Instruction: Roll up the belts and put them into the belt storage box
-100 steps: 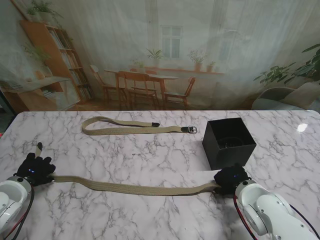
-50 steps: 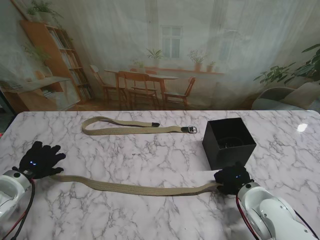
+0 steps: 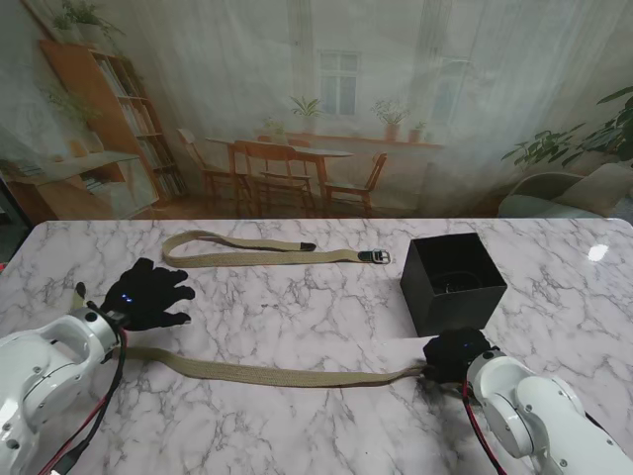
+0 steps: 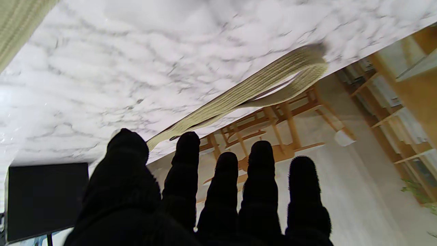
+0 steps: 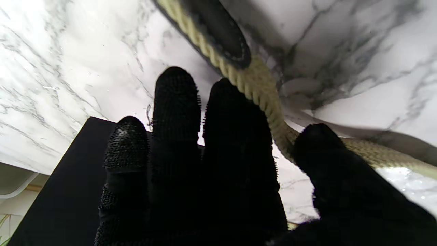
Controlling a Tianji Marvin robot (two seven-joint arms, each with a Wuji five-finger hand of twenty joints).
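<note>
The near tan belt (image 3: pixel 277 372) lies stretched across the table in front of me. My right hand (image 3: pixel 455 356) is shut on its right end, just nearer to me than the black storage box (image 3: pixel 453 280). In the right wrist view the belt (image 5: pixel 259 89) runs between thumb and forefinger, and its dark tip (image 5: pixel 218 30) pokes out past them. My left hand (image 3: pixel 148 293) hovers open with fingers spread, off the belt's left end (image 3: pixel 77 295). A second tan belt (image 3: pixel 262 252) with a metal buckle (image 3: pixel 376 256) lies folded farther back, and shows as a belt loop (image 4: pixel 259 89) in the left wrist view.
The box (image 4: pixel 44 198) is open-topped and stands right of centre, its wall (image 5: pixel 68 191) close ahead of my right fingers. The marble table (image 3: pixel 316 317) reaches a backdrop curtain at its far edge.
My left hand has lifted off the near belt's left end and moved right and away from me. The right hand has stayed put on the belt's right end.
</note>
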